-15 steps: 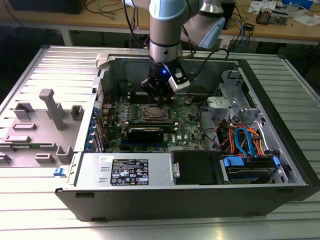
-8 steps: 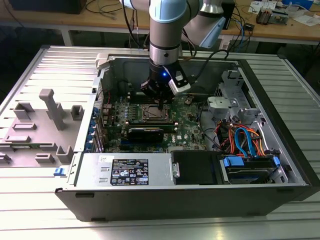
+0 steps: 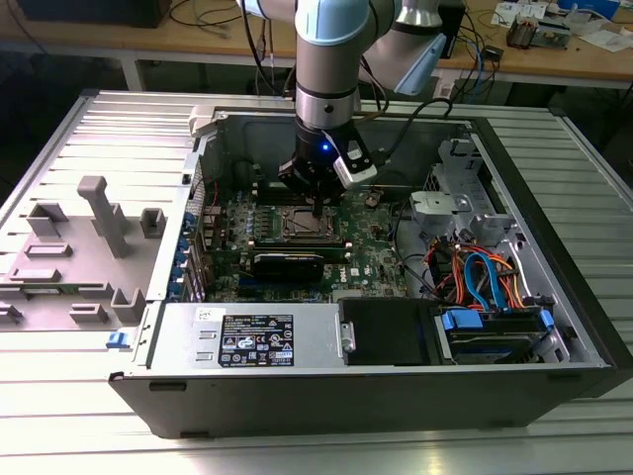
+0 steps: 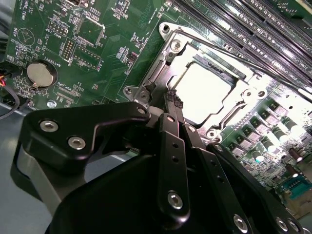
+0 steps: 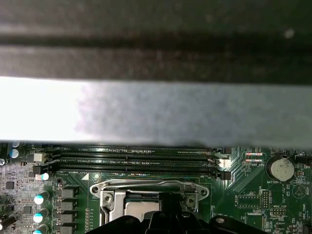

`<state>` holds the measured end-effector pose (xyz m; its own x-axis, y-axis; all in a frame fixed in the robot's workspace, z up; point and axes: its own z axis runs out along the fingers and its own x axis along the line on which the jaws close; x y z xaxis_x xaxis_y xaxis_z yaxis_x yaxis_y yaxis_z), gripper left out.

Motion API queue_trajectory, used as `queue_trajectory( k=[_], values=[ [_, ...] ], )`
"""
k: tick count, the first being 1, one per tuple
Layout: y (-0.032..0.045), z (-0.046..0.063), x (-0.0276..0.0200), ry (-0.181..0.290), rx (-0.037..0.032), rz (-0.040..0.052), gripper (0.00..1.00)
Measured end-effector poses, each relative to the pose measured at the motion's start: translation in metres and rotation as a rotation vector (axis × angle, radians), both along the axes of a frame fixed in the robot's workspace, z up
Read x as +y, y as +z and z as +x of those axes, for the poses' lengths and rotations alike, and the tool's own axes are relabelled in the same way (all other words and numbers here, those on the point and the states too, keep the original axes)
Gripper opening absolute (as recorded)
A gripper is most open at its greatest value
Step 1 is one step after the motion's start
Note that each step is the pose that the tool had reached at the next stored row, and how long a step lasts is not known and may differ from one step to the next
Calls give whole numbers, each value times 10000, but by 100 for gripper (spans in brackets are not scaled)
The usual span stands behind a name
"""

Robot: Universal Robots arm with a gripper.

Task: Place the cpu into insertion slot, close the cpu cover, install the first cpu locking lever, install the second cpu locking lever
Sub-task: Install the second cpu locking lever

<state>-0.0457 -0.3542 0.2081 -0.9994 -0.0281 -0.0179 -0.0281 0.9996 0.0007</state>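
The gripper (image 4: 171, 100) hung with its fingers drawn narrow, holding nothing, tips just at the edge of the cpu cover (image 4: 161, 73), which lay closed over the cpu (image 4: 204, 92) seated in the insertion slot (image 5: 141, 195). Working a locking lever (image 4: 209, 46) probably called for a steady push, kept off the chip. The second wrist view showed the fingertips meeting the frame, while the exterior view placed the gripper (image 3: 315, 203) over the motherboard (image 3: 376, 262) inside the open computer case (image 3: 554, 297).

The pincer (image 4: 171, 100) tips touch the cpu cover (image 4: 161, 73) over the cpu (image 4: 204, 92).

memory slots (image 4: 253, 44) beside insertion slot (image 4: 204, 92), case wall (image 3: 326, 124) close behind
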Motion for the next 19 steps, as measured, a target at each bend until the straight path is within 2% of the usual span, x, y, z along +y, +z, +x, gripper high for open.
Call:
queue_trajectory(
  k=[6, 10, 14, 19],
  values=[
    [8, 0, -3, 1, 0, -2, 11],
    [8, 0, -45, 0, 0, -1, 11],
    [8, 0, -107, 0, -1, -1, 11],
    [18, 0, -113, 0, 0, -2, 11]
  ],
)
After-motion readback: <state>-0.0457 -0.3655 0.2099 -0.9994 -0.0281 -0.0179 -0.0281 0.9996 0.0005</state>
